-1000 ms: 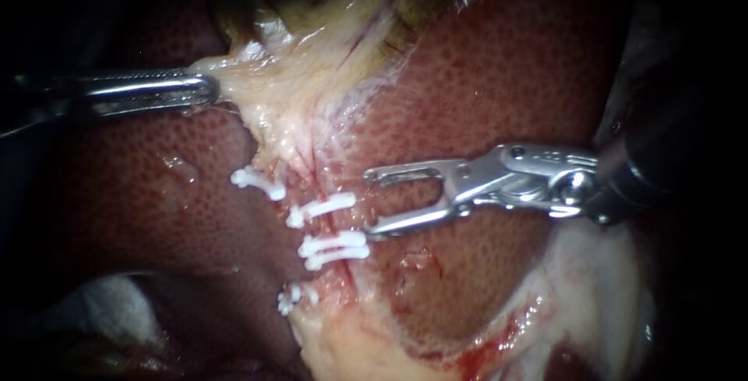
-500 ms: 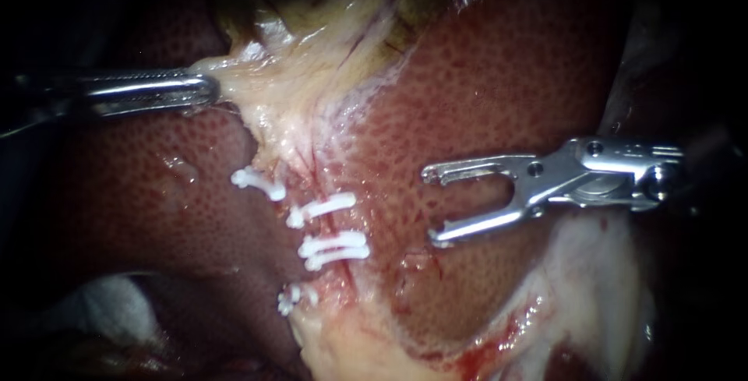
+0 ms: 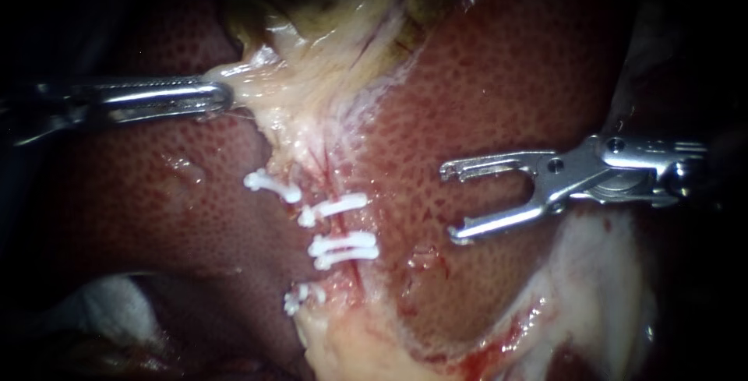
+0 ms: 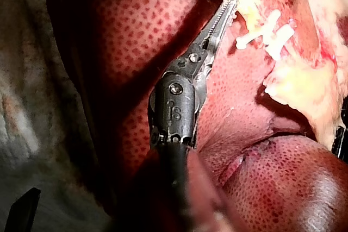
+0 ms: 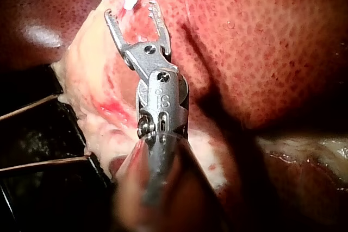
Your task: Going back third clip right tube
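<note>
The slim steel jaws of the right instrument (image 3: 452,202) stand spread and empty, well apart from the stacked white plastic clips (image 3: 343,247) that cross the thin pinkish right tube (image 3: 336,225). On the clips' far side, the left instrument (image 3: 224,94) pinches pale yellowish tissue (image 3: 296,93). This looks like the retreat step; the next move calls for clearing out above the speckled dark red liver (image 3: 483,85) without brushing it

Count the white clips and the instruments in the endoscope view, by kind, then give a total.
White clips: 6
Instruments, the left instrument and the right instrument: 2
Total: 8
</note>
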`<state>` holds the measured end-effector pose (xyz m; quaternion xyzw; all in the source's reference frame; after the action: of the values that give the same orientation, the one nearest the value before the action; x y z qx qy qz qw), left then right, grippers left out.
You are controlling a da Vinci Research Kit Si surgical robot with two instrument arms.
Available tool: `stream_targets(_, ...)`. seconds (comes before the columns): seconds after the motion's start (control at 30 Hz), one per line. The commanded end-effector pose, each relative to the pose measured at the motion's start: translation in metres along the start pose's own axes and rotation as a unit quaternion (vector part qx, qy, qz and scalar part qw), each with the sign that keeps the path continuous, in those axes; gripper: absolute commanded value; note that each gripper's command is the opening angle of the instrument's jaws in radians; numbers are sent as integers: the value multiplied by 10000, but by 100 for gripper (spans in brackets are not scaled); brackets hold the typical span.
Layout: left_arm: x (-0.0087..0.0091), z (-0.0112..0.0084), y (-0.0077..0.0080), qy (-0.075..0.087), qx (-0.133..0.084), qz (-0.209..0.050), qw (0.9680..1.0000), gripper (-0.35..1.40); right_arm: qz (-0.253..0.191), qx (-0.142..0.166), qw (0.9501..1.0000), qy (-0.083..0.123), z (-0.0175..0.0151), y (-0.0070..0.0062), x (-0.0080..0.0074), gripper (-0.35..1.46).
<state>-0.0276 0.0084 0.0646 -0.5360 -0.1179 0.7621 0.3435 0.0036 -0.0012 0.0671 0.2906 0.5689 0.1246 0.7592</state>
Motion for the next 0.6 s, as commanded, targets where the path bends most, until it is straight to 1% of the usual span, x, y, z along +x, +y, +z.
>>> stream_targets(0.03, -4, 5, -1, -38, 5, 13, 10000, -35, 2, 2, 10000, 0, -1, 0, 0, 50)
stream_targets(0.1, -10, 12, -1, -62, -18, 59, 10000, -35, 3, 5, 10000, 0, -2, 0, 0, 50)
stream_targets(0.17, -17, 24, 0, -84, -46, 21, 10000, -35, 5, 6, 10000, 0, -2, 0, 1, 50)
stream_targets(0.23, -23, 36, 2, -122, -88, 39, 9999, -35, 6, 7, 10000, 0, -3, 0, 1, 50)
stream_targets(0.37, -33, 64, 8, -169, -153, 12, 9997, -35, 7, 9, 10000, 0, -4, 0, 1, 50)
stream_targets(0.47, -37, 81, 12, -178, -212, -3, 9996, -35, 7, 9, 10000, 0, -4, 0, 1, 50)
stream_targets(0.6, -40, 96, 16, -203, -247, 15, 9995, -35, 7, 10, 10000, 1, -4, 0, 1, 50)
